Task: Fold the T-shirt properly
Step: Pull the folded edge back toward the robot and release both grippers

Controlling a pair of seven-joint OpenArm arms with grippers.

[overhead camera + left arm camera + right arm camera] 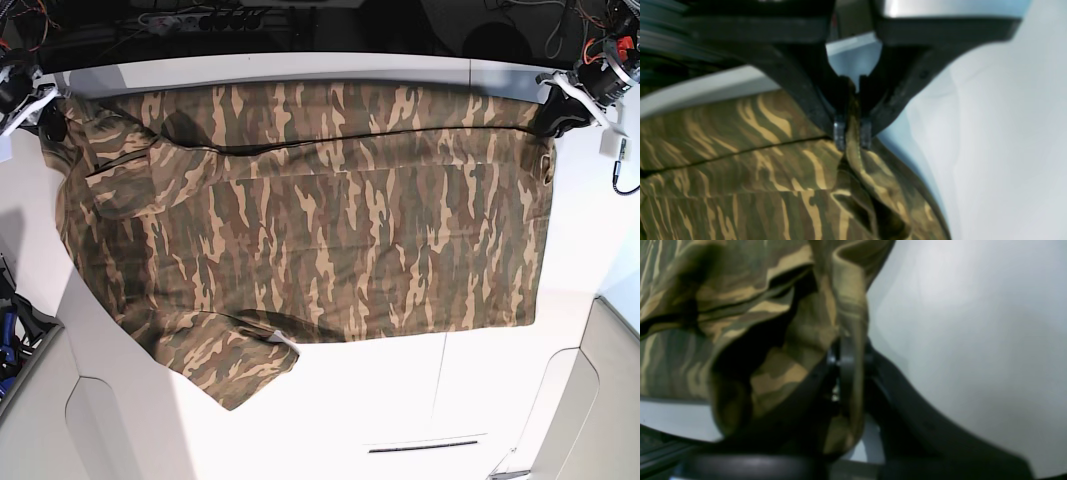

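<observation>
The camouflage T-shirt [320, 230] lies spread across the white table, its far strip folded over along a dark line. One sleeve [235, 365] sticks out at the front left. My left gripper [547, 122] is at the far right corner of the shirt, and in the left wrist view it [852, 133] is shut on a pinch of the cloth [740, 166]. My right gripper [52, 118] is at the far left corner, and in the right wrist view it [848, 356] is shut on a bunched fold of the cloth [690, 323].
The white table [450, 400] has bare surface in front of and to the right of the shirt. Its far edge runs just behind both grippers. Cables and a power strip [200, 18] lie in the dark area beyond it.
</observation>
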